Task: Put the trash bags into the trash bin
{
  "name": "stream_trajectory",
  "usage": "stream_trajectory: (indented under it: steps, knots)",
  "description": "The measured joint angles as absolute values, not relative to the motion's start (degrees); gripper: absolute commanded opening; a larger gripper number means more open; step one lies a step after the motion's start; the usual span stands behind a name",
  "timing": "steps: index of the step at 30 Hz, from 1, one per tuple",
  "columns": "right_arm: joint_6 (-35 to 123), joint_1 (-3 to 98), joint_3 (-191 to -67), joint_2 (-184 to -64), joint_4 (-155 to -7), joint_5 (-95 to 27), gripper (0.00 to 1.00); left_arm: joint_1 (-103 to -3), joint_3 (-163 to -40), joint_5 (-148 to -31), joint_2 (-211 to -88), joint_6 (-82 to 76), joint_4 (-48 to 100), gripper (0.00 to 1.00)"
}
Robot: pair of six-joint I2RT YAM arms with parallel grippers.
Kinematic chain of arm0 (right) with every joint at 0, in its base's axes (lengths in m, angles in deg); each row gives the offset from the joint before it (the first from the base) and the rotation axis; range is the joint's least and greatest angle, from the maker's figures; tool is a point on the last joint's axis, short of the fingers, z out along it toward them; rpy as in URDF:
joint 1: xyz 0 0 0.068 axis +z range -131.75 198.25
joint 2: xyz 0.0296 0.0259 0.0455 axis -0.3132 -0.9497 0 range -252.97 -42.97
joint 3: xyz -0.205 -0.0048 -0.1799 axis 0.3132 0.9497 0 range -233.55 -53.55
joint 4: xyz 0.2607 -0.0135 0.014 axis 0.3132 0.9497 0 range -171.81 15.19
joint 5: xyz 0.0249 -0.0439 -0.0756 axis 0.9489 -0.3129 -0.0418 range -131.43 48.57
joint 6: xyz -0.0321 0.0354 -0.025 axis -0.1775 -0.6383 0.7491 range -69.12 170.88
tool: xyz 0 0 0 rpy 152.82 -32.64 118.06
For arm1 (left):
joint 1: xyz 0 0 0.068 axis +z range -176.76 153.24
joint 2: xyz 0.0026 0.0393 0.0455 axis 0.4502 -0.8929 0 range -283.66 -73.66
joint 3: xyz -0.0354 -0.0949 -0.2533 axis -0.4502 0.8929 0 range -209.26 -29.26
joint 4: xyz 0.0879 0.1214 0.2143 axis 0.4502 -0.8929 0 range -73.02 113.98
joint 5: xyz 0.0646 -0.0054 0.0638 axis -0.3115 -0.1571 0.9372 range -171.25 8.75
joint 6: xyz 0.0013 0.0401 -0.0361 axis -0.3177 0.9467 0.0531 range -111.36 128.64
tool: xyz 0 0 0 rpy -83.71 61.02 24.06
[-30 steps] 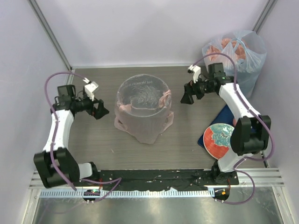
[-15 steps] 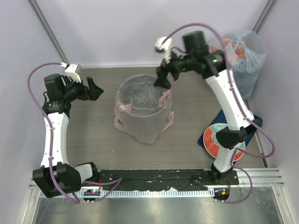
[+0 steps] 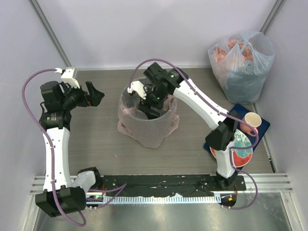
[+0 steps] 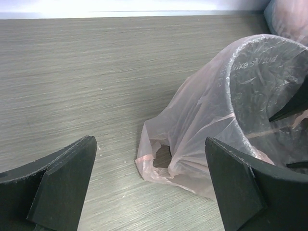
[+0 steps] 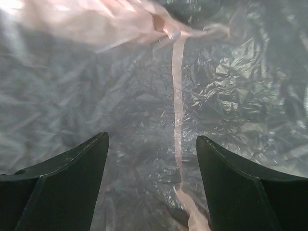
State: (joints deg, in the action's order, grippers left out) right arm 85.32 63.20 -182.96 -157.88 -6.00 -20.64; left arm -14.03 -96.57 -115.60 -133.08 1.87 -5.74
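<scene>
The trash bin (image 3: 126,96) stands mid-table, lined and draped by the thin pale pink trash bag (image 3: 144,137), whose skirt hangs down to the table. My right gripper (image 3: 147,109) reaches down inside the bin, open and empty. In the right wrist view its fingers (image 5: 72,178) spread over the crinkly bag lining (image 5: 231,86), which has a pink seam down the middle. My left gripper (image 3: 97,96) is open and empty, apart from the bin on its right. The left wrist view shows that gripper (image 4: 149,142) facing the bag's draped side (image 4: 202,115) and a bag handle loop on the table.
A bulging clear-bluish bag (image 3: 243,60) with pink and blue contents stands at the back right corner. A red and teal plate (image 3: 238,151), a pink mug and a blue mat (image 3: 262,126) lie at the right edge. Walls close off three sides.
My right arm has swung from the back right over to the bin and moved its open gripper inside. My left arm has risen.
</scene>
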Motion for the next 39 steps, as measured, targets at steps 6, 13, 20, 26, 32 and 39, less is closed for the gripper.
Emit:
stream_trajectory:
  steps: [6,13,20,26,32,39]
  knots:
    - [85.95,63.31,-171.35,-158.10,-11.62,-25.55,0.45,-14.03,-96.44,-113.70,-132.20,4.17,-7.79,0.99]
    - [84.12,63.31,-163.75,-158.10,-20.51,-31.00,0.41,-14.03,-95.57,-112.74,-132.03,5.54,-8.40,1.00]
    - [83.66,63.31,-160.51,-158.21,-23.44,-31.26,0.37,-14.03,-95.48,-112.72,-132.03,6.61,-8.67,1.00]
    - [83.05,63.31,-159.24,-160.57,-24.43,-33.29,0.32,-14.03,-95.44,-112.74,-132.05,6.70,-8.69,1.00]
    - [82.17,63.31,-159.05,-163.43,-26.20,-35.61,0.29,-14.03,-95.06,-112.74,-132.03,6.77,-8.91,1.00]
    - [81.76,63.31,-157.12,-165.29,-27.44,-36.90,0.27,-14.03,-95.02,-112.72,-132.07,7.60,-9.47,1.00]
